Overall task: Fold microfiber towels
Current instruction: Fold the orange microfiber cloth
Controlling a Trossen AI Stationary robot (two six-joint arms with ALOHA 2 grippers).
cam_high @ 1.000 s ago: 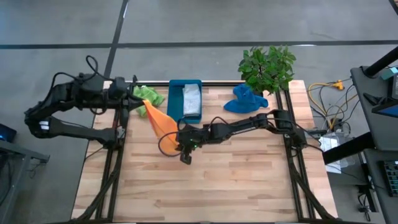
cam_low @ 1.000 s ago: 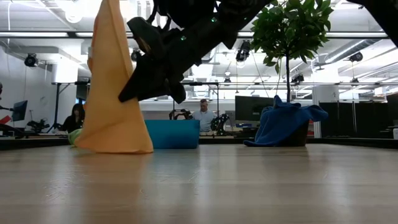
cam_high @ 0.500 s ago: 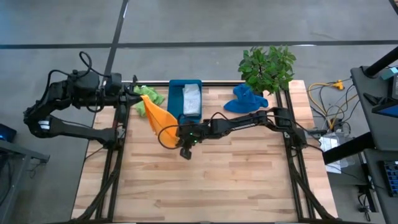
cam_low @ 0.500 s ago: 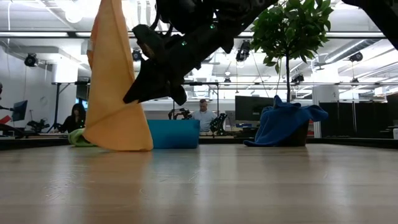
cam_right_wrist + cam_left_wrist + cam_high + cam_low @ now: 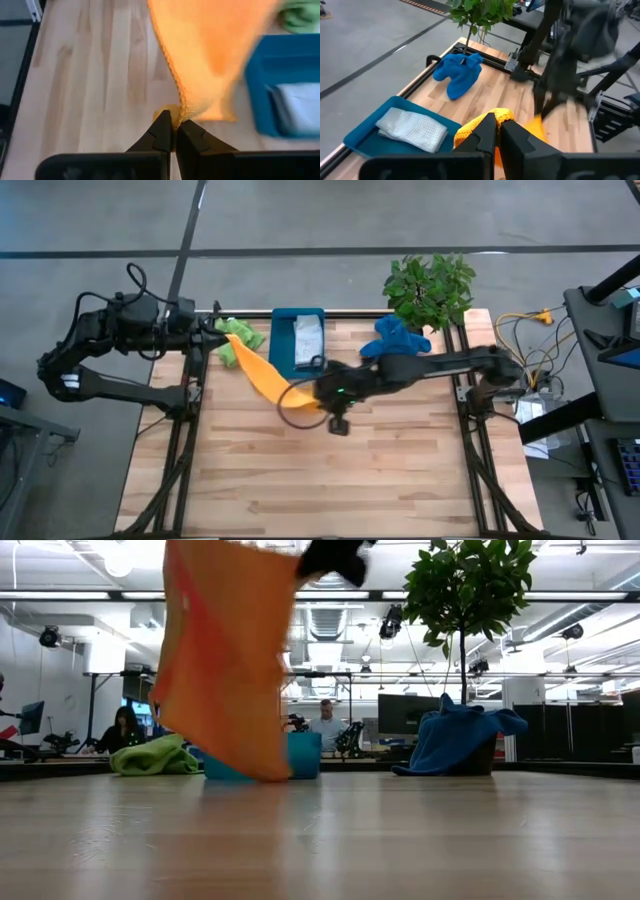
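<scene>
Right gripper (image 5: pixel 173 131) is clamped on one corner of the orange towel (image 5: pixel 268 375); left gripper (image 5: pixel 496 131) is clamped on the other. Towel is held stretched above the table (image 5: pixel 400 470), beside the tray (image 5: pixel 283 330).

No readable text, label, brand, number or sign appears in any view. The towels, tray, table and robot arms carry no legible markings, and the screens in the room beyond the table are too far off to read.
</scene>
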